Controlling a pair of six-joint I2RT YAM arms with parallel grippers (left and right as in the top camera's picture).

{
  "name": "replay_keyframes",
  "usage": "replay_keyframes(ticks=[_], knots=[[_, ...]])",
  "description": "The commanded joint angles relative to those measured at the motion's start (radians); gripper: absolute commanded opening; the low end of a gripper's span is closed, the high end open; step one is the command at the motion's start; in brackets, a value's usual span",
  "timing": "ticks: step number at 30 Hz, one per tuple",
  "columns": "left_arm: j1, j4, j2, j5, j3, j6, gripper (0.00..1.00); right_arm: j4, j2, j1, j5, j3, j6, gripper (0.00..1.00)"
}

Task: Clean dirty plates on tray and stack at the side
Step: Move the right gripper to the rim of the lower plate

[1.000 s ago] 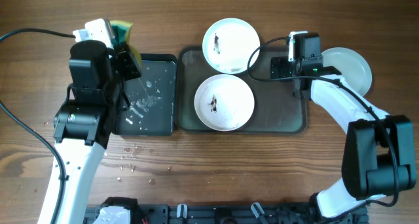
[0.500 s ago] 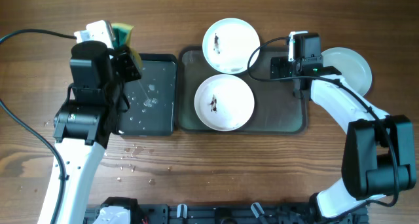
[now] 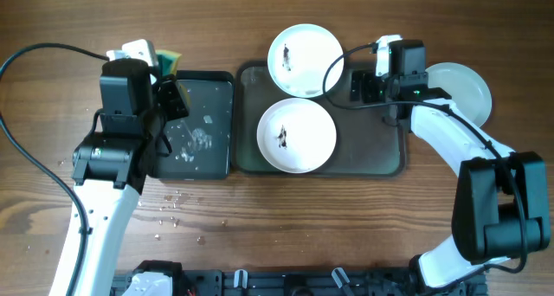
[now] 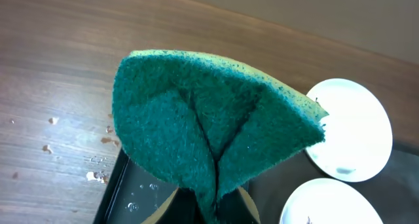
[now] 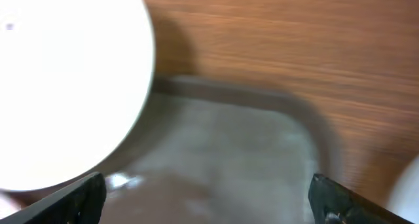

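The dark-grey tray (image 3: 372, 153) holds a smudged white plate (image 3: 297, 134) at its middle. A second smudged plate (image 3: 305, 60) overlaps the tray's far rim. A faintly bluish plate (image 3: 463, 86) lies on the table right of the tray. My left gripper (image 3: 170, 80) is shut on a green and yellow sponge (image 4: 209, 116) above the small black tray's far left corner. My right gripper (image 3: 362, 86) is open and empty over the tray's far right part; its wrist view shows the tray floor (image 5: 242, 158) and the far plate (image 5: 65, 80).
The smaller black tray (image 3: 201, 127) with water droplets and foam lies left of the big tray. Droplets and crumbs (image 3: 173, 205) speckle the wood near it. A black cable (image 3: 35, 58) loops over the left side of the table.
My left gripper has shifted nearer with the sponge. My right gripper has moved a little left toward the far plate. The plates have not moved.
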Motion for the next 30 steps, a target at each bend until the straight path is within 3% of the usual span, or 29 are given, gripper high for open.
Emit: replay_keyframes(ticks=[1, 6, 12, 16, 17, 21, 23, 27, 30], knots=[[0.000, -0.006, 0.028, 0.000, 0.019, 0.008, 0.04, -0.031, 0.014, 0.004, -0.247, 0.000, -0.010, 1.00], [0.000, -0.017, 0.068, 0.041, 0.019, 0.005, 0.04, -0.064, -0.052, -0.017, -0.259, 0.023, -0.013, 1.00], [-0.001, -0.016, 0.116, 0.045, 0.019, 0.003, 0.04, -0.108, -0.267, -0.052, -0.406, 0.047, -0.008, 1.00], [-0.001, -0.015, 0.177, 0.117, 0.019, -0.021, 0.04, -0.168, -0.357, -0.052, -0.463, 0.047, 0.116, 1.00], [-0.001, -0.015, 0.194, 0.140, 0.019, -0.021, 0.04, -0.196, -0.359, -0.052, -0.462, 0.047, 0.118, 0.95], [-0.002, -0.015, 0.247, 0.168, 0.019, -0.021, 0.04, -0.348, -0.346, -0.047, -0.442, 0.037, 0.121, 0.43], [-0.003, -0.012, 0.265, 0.168, 0.019, -0.021, 0.04, -0.405, -0.339, -0.037, -0.442, 0.026, 0.121, 0.28], [-0.006, -0.005, 0.292, 0.169, 0.019, -0.021, 0.04, -0.445, -0.330, 0.008, -0.410, -0.022, 0.121, 0.24], [-0.012, -0.002, 0.299, 0.168, 0.019, -0.021, 0.04, -0.434, -0.320, 0.076, -0.281, -0.092, 0.122, 0.30]])
